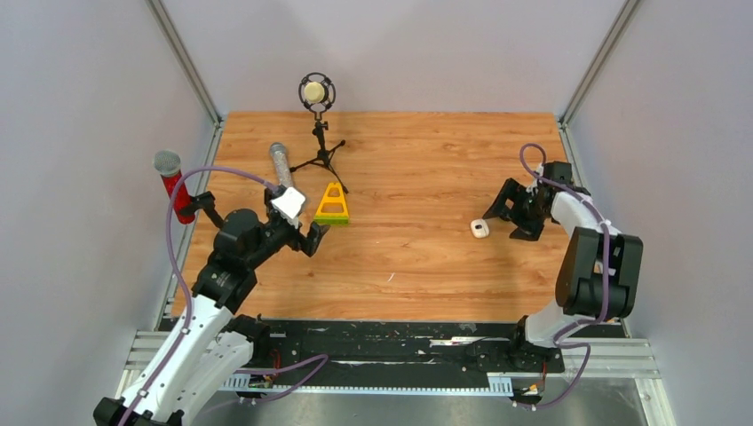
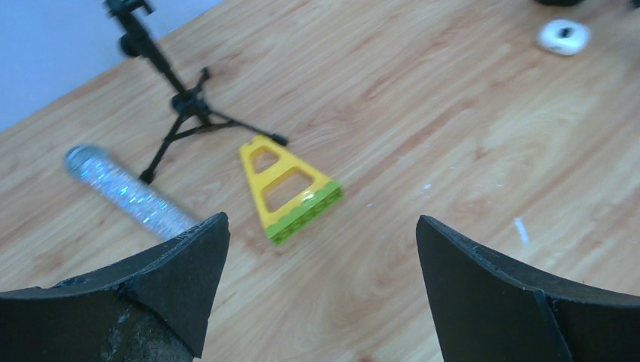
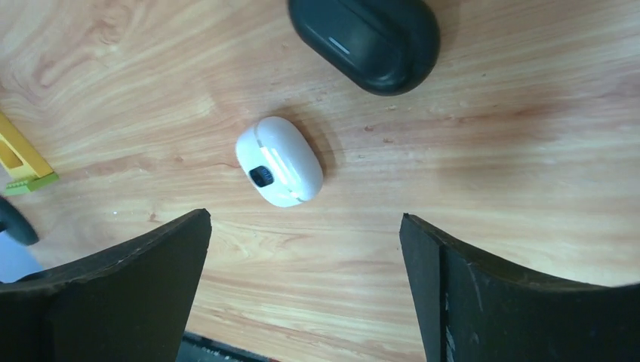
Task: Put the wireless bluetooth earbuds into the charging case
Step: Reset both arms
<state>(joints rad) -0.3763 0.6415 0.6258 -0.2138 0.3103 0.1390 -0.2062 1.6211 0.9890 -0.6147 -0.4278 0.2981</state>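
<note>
The charging case [image 1: 479, 229] is a small glossy white rounded case lying closed on the wooden table, right of centre. In the right wrist view the case [image 3: 279, 161] shows a small dark spot and lies just ahead of my fingers. My right gripper [image 1: 509, 219] [image 3: 303, 226] is open and empty, just right of the case and apart from it. My left gripper [image 1: 311, 235] [image 2: 322, 226] is open and empty at the left, near a yellow block. The case also shows far off in the left wrist view [image 2: 564, 36]. No earbuds are in view.
A black oval object [image 3: 364, 41] lies just beyond the case. A yellow-green triangular block [image 1: 332, 204], a silver microphone [image 1: 282, 164], a red-handled microphone [image 1: 173, 186] and a small tripod with a cream microphone [image 1: 317, 93] stand at the left. Grey walls enclose the table.
</note>
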